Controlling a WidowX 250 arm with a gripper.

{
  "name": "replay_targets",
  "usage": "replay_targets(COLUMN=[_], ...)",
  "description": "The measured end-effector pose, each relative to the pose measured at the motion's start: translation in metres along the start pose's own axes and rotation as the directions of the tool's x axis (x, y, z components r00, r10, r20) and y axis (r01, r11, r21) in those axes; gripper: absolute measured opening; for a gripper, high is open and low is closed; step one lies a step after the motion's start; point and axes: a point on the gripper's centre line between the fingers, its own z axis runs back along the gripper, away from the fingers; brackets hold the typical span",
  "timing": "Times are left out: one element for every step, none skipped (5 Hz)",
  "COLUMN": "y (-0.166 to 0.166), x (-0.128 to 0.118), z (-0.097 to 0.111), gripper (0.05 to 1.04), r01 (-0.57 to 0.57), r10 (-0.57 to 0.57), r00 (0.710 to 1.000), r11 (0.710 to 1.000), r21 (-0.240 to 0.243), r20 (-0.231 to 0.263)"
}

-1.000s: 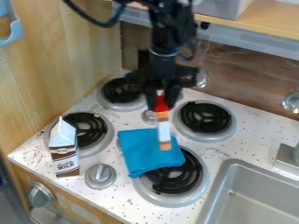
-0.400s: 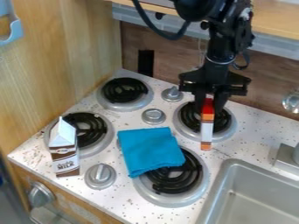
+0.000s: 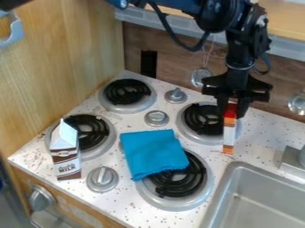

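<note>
The black gripper (image 3: 231, 109) hangs over the right edge of the back right burner (image 3: 205, 119), shut on the red top end of a narrow box with orange, white and brown parts (image 3: 228, 133). The box hangs upright below the fingers; whether its lower end touches the counter, I cannot tell. A folded blue cloth (image 3: 150, 153) lies to the left, partly over the front right burner (image 3: 182, 180). At the far left, a brown and white milk carton (image 3: 65, 153) stands by the front left burner (image 3: 89, 133).
A metal sink (image 3: 262, 196) is set in at the lower right, with a faucet base (image 3: 292, 162) beside it. Knobs (image 3: 102, 179) rise between the burners. A wooden wall (image 3: 65, 58) bounds the left, and a shelf edge (image 3: 179, 24) runs above the back.
The gripper has moved right, from above the cloth across the back right burner to its right edge, carrying the narrow box. The cloth and the carton have stayed put.
</note>
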Motion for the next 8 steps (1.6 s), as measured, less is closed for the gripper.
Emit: replay_targets(y=[-0.006, -0.009, -0.004, -0.001, 0.004, 0.007, 0.008, 0.012], x=[0.005, 0.009, 0.008, 0.008, 0.004, 0.001, 0.000, -0.004], z=[-0.011, -0.013, -0.020, -0.024, -0.034, -0.038, -0.040, -0.043], gripper=[0.358, 0.358, 0.358, 0.358, 0.358, 0.358, 0.400, 0.710], r01=[0.093, 0.163, 0.228, 0.252, 0.270, 0.276, 0.281, 0.271], r10=[-0.093, -0.162, -0.227, -0.252, -0.271, -0.278, -0.284, -0.275], r00=[0.996, 0.986, 0.972, 0.965, 0.958, 0.955, 0.953, 0.957], r11=[0.995, 0.986, 0.974, 0.968, 0.963, 0.961, 0.959, 0.961], r21=[-0.023, -0.035, -0.010, 0.003, 0.021, 0.031, 0.035, 0.051], r20=[0.005, 0.041, 0.063, 0.079, 0.097, 0.100, 0.106, 0.090])
